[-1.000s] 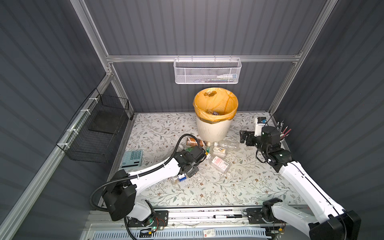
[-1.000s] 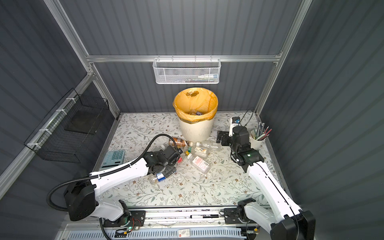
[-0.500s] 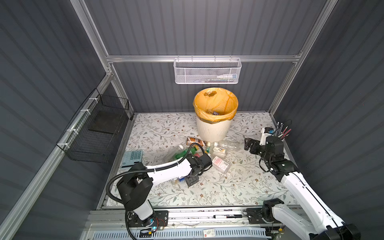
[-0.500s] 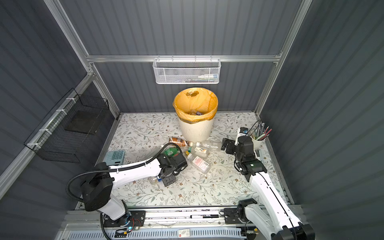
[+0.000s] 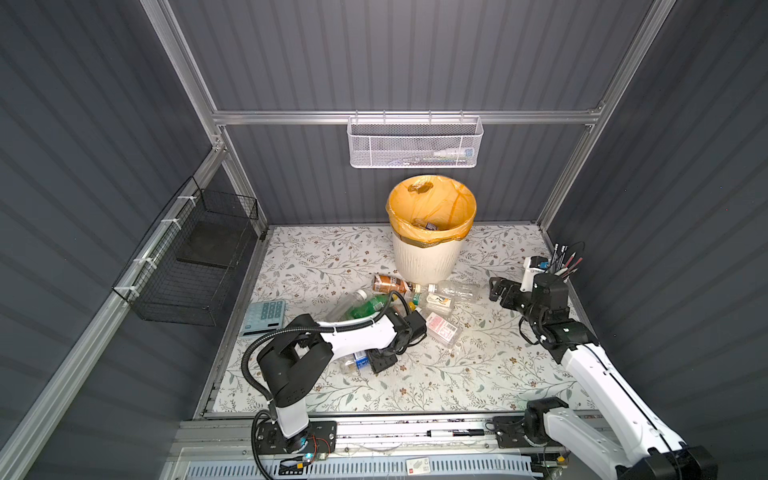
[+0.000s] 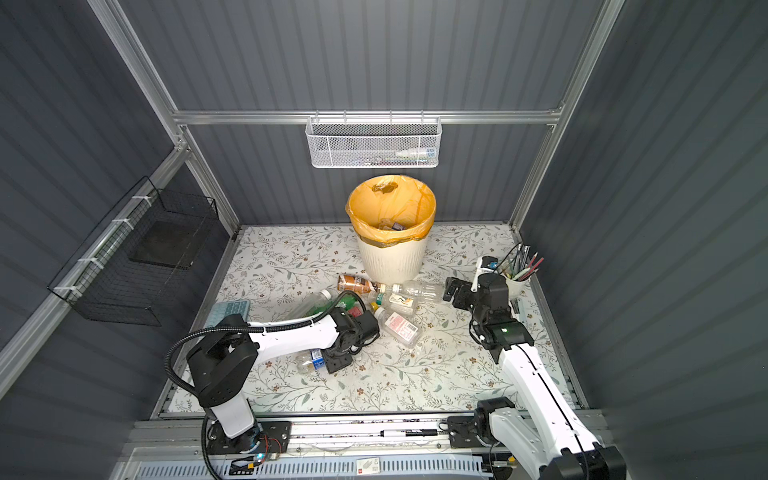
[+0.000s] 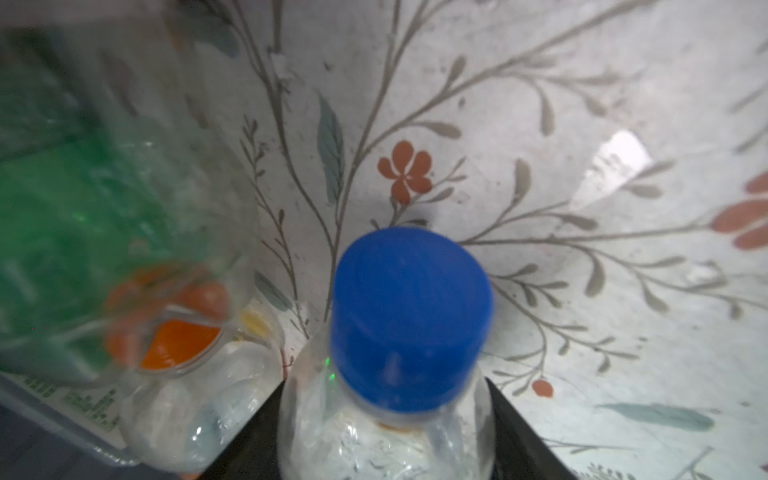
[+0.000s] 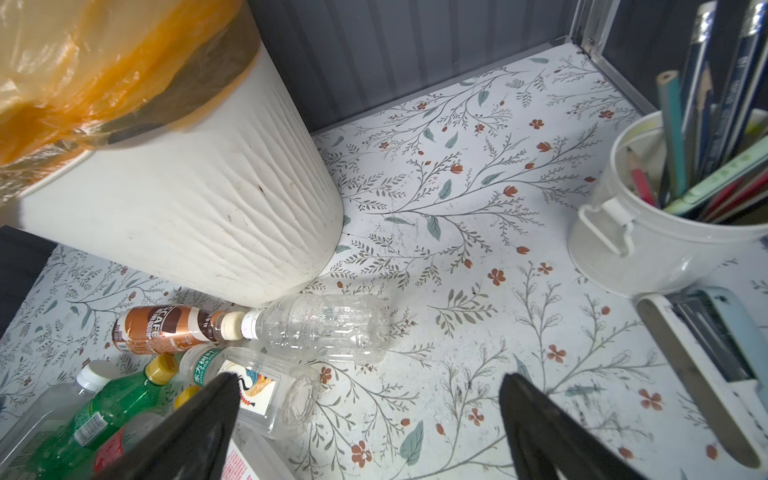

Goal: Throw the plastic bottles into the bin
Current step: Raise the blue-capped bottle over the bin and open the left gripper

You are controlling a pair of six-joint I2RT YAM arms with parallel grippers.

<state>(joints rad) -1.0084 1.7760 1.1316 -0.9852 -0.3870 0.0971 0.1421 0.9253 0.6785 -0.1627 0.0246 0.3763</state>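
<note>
Blue-capped clear bottle (image 7: pixel 409 324) lies low on the floral surface (image 5: pixel 415 382), at the near edge of the bottle pile and well apart from the bin (image 5: pixel 428 253). Left pincer (image 5: pixel 384 358) is grasping it, with black jaws pressed on both sides just below the cap. The plastic looks thin and crumpled, so it probably deforms and the hold wants to be firm.

Best to lift straight up first, since the green bottle (image 7: pixel 62 199) sits just beside it and could get dragged. Then carry it above the bin rim and let go only over the liner mouth.

Right pincer (image 8: pixel 372 386) is released and empty, hovering near the white-capped clear bottle (image 8: pixel 324 328), which lies cap to cap with the brown coffee bottle (image 8: pixel 166 328) at the bin's base.

- **Bin:** orange-yellow liner, with a couple of bottles at the bottom (image 5: pixel 424 224) and lots of room.
- **White mesh basket (image 5: pixel 415 145):** on the back rail, holds a small white item I can't identify.
- **Black wire basket (image 5: pixel 199 257):** only a dark flat piece inside.
- **White cup (image 8: pixel 648 232):** pencils and pens.
</note>
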